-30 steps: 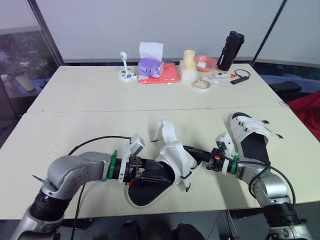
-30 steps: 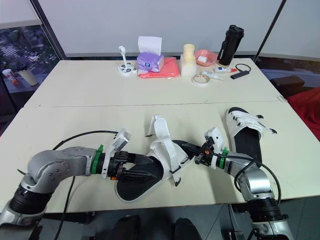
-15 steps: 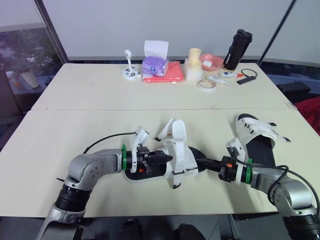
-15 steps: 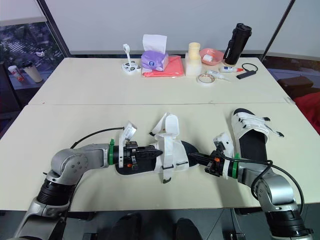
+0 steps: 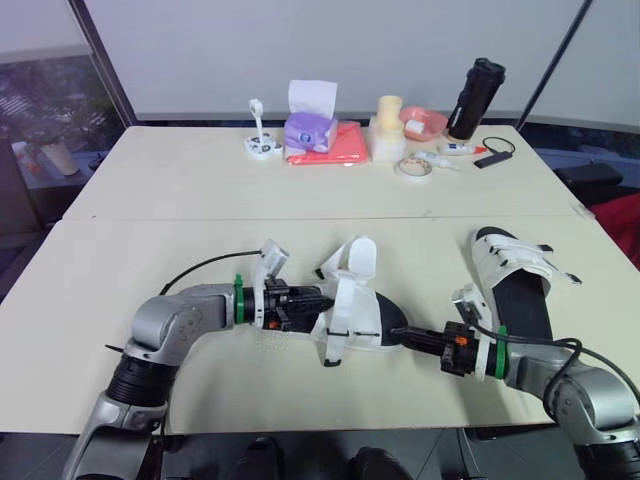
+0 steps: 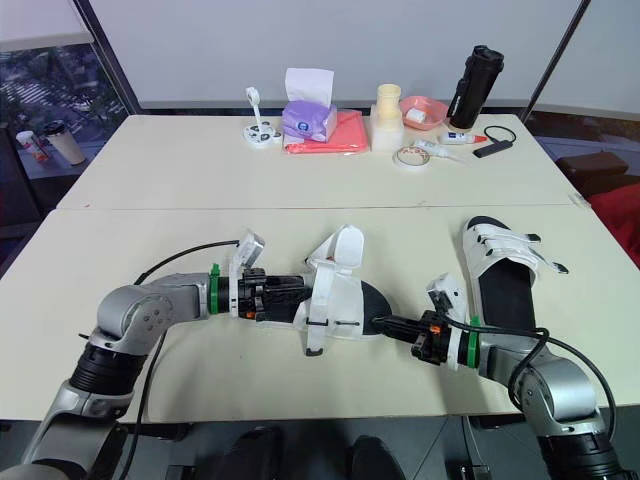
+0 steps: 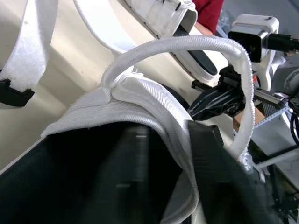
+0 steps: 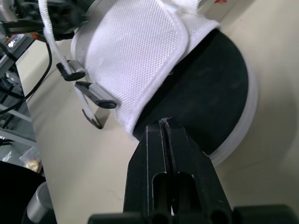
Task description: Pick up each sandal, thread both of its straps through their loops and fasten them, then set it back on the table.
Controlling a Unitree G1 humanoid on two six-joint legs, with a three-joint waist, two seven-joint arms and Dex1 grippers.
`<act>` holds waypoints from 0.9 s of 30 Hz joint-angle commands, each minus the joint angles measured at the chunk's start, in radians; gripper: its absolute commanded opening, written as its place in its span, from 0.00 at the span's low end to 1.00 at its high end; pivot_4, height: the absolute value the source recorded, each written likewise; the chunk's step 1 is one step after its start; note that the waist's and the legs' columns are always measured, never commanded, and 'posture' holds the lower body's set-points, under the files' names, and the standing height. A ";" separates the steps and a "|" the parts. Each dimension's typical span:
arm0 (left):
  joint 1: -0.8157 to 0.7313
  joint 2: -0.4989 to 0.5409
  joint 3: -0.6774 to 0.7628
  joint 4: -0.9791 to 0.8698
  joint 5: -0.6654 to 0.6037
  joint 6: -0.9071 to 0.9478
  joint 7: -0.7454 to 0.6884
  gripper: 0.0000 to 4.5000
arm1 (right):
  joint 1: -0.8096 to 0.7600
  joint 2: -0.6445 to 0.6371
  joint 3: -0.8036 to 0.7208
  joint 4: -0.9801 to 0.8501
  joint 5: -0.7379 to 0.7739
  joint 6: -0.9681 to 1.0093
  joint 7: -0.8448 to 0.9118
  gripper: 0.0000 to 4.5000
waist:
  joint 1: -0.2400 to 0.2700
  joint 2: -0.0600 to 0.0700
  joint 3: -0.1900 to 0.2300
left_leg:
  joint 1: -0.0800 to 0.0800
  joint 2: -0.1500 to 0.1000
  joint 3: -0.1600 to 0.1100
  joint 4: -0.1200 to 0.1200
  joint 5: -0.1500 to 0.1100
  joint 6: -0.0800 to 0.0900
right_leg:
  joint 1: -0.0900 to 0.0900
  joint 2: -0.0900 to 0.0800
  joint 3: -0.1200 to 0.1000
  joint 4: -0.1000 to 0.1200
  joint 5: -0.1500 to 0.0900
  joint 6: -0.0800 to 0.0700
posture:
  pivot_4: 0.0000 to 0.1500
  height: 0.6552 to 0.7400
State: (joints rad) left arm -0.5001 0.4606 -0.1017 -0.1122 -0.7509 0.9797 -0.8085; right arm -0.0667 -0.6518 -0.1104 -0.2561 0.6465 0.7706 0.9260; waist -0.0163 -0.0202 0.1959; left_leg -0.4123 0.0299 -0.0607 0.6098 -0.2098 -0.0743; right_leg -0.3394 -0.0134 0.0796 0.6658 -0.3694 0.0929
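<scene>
1. The right pincer (image 8: pixel 166 127) has its two black fingers pressed together with nothing between them. The tips rest against the rim of the black footbed, at one end of the white mesh sandal (image 5: pixel 352 308).
2. The left pincer (image 5: pixel 310 300) reaches into the opposite end of that sandal, under the mesh upper. Its fingers are slightly apart.
3. The white mesh sandal sits low on the cream surface (image 5: pixel 100 260) directly between the two pincers. It lies flat, sole down, with the toe end turned toward the right pincer.
4. On that sandal, one loose white strap (image 5: pixel 361 258) stands upright. Another strap hangs down the near side and ends in black plastic loops (image 8: pixel 96 95).
5. A second black sandal with white straps (image 5: pixel 512 268) lies flat, sole down. It is to the robot's right of the white mesh sandal and well apart from it.
6. Far beyond the white mesh sandal, along the back edge, are a purple tissue box (image 5: pixel 305 133), a coral cloth (image 5: pixel 340 150) touching the box, and a black bottle (image 5: pixel 480 95) further right.
</scene>
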 commanded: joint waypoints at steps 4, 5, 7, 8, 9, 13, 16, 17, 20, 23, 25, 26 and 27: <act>0.051 0.087 0.121 -0.139 -0.060 0.039 0.006 0.99 | -0.011 -0.014 -0.007 -0.010 0.005 -0.033 0.016 0.00 | -0.004 0.000 0.000 | 0.000 0.001 0.000 0.000 0.000 0.000 | -0.001 0.001 0.000 0.000 0.000 0.000 | 1.00 1.00; 0.064 0.116 0.157 -0.167 -0.098 0.055 -0.014 0.99 | -0.016 -0.012 0.002 -0.005 -0.002 -0.038 0.016 0.00 | -0.004 0.000 0.000 | 0.000 0.001 0.000 -0.001 0.000 0.000 | -0.001 0.001 0.000 0.000 0.000 0.000 | 1.00 1.00; 0.089 0.164 0.217 -0.221 -0.179 0.090 -0.050 0.99 | -0.026 -0.008 0.019 0.007 -0.016 -0.046 0.017 0.00 | -0.004 0.001 0.001 | 0.000 0.001 0.000 -0.001 0.000 0.000 | -0.001 0.001 0.000 0.000 0.000 0.000 | 1.00 1.00; 0.109 0.192 0.243 -0.256 -0.229 0.112 -0.073 0.99 | -0.034 -0.003 0.028 0.015 -0.023 -0.049 0.015 0.00 | -0.003 0.001 0.001 | 0.000 0.002 0.000 -0.001 0.000 0.000 | -0.001 0.000 0.000 0.000 0.000 0.000 | 1.00 1.00; 0.131 0.216 0.258 -0.288 -0.267 0.130 -0.092 0.99 | -0.041 0.001 0.036 0.021 -0.027 -0.051 0.014 0.00 | -0.004 0.001 0.001 | 0.000 0.002 0.000 -0.001 0.000 0.000 | -0.001 0.000 0.000 0.000 0.000 0.000 | 1.00 1.00; 0.225 0.283 0.234 -0.392 -0.321 0.153 -0.127 0.99 | -0.072 0.019 0.062 0.054 -0.047 -0.066 0.006 0.00 | -0.002 0.001 0.001 | 0.000 0.001 0.001 -0.001 0.000 0.000 | -0.001 -0.002 0.000 0.000 0.000 0.000 | 1.00 1.00; 0.245 0.264 0.174 -0.382 -0.274 0.122 -0.104 0.99 | -0.100 0.043 0.071 0.097 -0.081 -0.092 -0.031 0.00 | 0.003 0.001 0.001 | 0.000 0.001 0.000 0.000 0.000 0.000 | 0.000 -0.002 0.000 0.000 0.000 0.000 | 1.00 1.00; 0.243 0.255 0.153 -0.373 -0.259 0.110 -0.102 0.99 | -0.106 0.048 0.073 0.106 -0.088 -0.098 -0.037 0.00 | 0.002 0.001 0.001 | 0.000 0.001 0.000 0.000 0.000 0.000 | 0.000 -0.002 0.000 0.000 0.000 0.000 | 1.00 1.00; 0.222 0.231 0.076 -0.332 -0.182 0.061 -0.103 0.99 | -0.115 0.053 0.074 0.106 -0.085 -0.094 -0.035 0.00 | 0.001 0.001 0.001 | 0.000 0.001 0.000 0.001 0.000 0.000 | 0.000 -0.002 0.000 0.000 0.000 0.000 | 1.00 1.00; 0.204 0.221 0.006 -0.294 -0.127 0.012 -0.149 0.99 | -0.121 0.056 0.074 0.105 -0.082 -0.090 -0.039 0.00 | 0.001 0.001 0.001 | 0.000 0.001 0.000 0.000 0.000 0.000 | 0.000 -0.001 0.000 0.000 0.000 0.000 | 1.00 1.00; 0.194 0.211 -0.020 -0.271 -0.114 -0.003 -0.170 0.99 | -0.123 0.059 0.069 0.103 -0.078 -0.088 -0.047 0.00 | 0.000 0.001 0.001 | 0.000 0.001 0.000 0.000 0.000 0.000 | 0.000 -0.001 0.000 0.000 0.000 0.000 | 1.00 1.00; 0.190 0.208 -0.034 -0.263 -0.103 -0.010 -0.178 0.99 | -0.122 0.060 0.064 0.099 -0.074 -0.086 -0.052 0.00 | -0.001 0.001 0.001 | 0.000 0.001 0.000 0.000 0.000 0.000 | 0.000 -0.001 0.000 0.000 0.000 0.000 | 1.00 1.00; 0.188 0.206 -0.047 -0.257 -0.091 -0.017 -0.184 0.99 | -0.120 0.060 0.059 0.092 -0.070 -0.083 -0.056 0.00 | -0.001 0.001 0.001 | 0.000 0.001 0.000 0.000 0.000 0.000 | 0.000 -0.001 0.000 0.000 0.000 0.000 | 1.00 1.00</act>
State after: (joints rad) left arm -0.2988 0.6666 -0.1346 -0.3624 -0.8550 0.9881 -0.9689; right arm -0.1819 -0.5964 -0.0281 -0.1527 0.5706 0.6843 0.8863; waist -0.0170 -0.0193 0.1968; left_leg -0.4121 0.0310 -0.0604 0.6095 -0.2099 -0.0743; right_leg -0.3397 -0.0141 0.0796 0.6660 -0.3694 0.0928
